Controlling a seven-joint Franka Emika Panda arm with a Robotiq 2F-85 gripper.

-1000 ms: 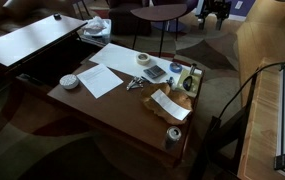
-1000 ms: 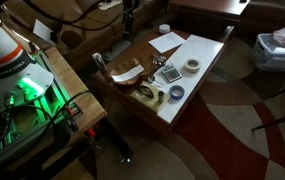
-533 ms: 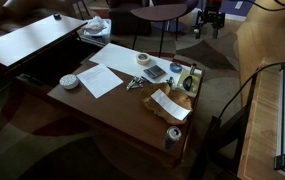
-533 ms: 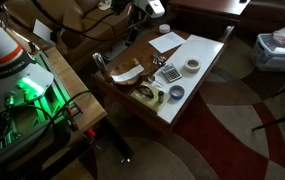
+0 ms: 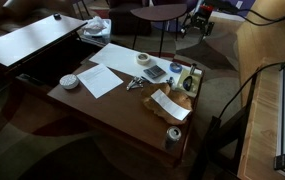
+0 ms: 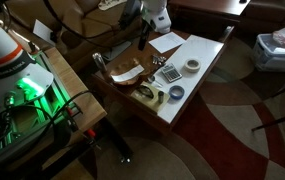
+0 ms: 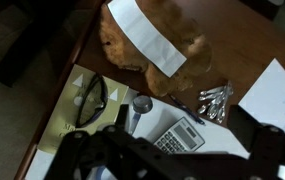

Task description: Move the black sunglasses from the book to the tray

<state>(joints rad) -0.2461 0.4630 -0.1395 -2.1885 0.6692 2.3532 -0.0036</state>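
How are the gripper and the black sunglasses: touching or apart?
Apart: in an exterior view the gripper hangs clear above the table where the black sunglasses lie.

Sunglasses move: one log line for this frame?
phase: pre-grasp | claw: open, empty, in the air above table | black sunglasses: untouched, lying flat beside calculator

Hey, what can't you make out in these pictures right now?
Black sunglasses: clear in the wrist view, but only a small dark shape in both exterior views.
Tool: tiny in an exterior view, and a dark blur at the wrist view's bottom edge. Still, it is clearly open.
Paper sheet: cut off by the wrist view's right edge.
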